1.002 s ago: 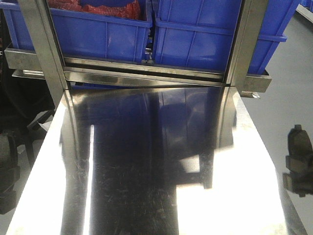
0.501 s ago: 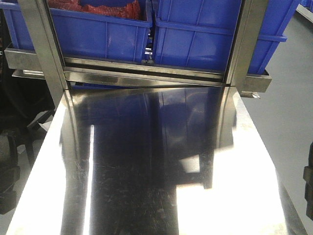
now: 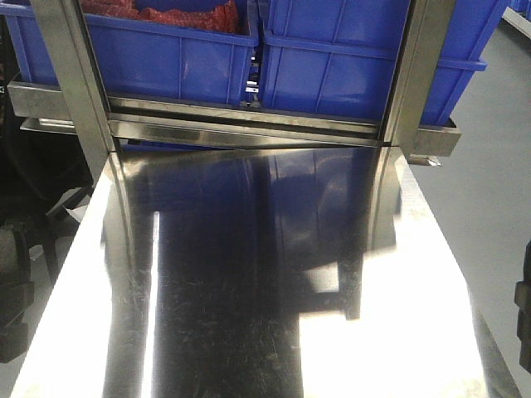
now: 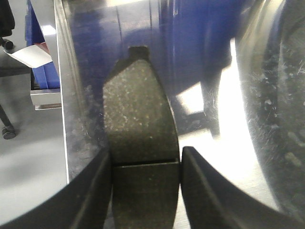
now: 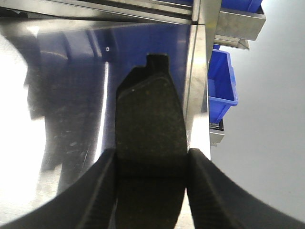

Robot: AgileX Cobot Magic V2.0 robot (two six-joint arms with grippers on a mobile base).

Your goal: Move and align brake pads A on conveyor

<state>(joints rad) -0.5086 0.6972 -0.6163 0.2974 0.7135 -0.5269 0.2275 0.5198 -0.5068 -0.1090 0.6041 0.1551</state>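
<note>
My left gripper [image 4: 146,164] is shut on a dark-grey brake pad [image 4: 138,119], gripped across its middle groove with the end tab pointing away from me, above the left part of the steel tabletop [image 4: 214,143]. In the right wrist view another brake pad [image 5: 148,119] is held the same way, with my right gripper [image 5: 151,164] shut on it near the tabletop's right edge [image 5: 198,95]. In the front view only a dark sliver of the right arm [image 3: 524,315] and its brake pad shows at the right border. The conveyor is out of view.
Shiny steel tabletop [image 3: 249,282] fills the front view. Behind it stand steel frame posts [image 3: 75,75] and a shelf with blue bins [image 3: 332,58], one holding red items [image 3: 166,10]. Grey floor [image 3: 489,166] lies to the right. Dark equipment [image 3: 17,282] sits at the left.
The right arm has moved from over the table's right edge further right, nearly out of the front view. The tabletop stays the same.
</note>
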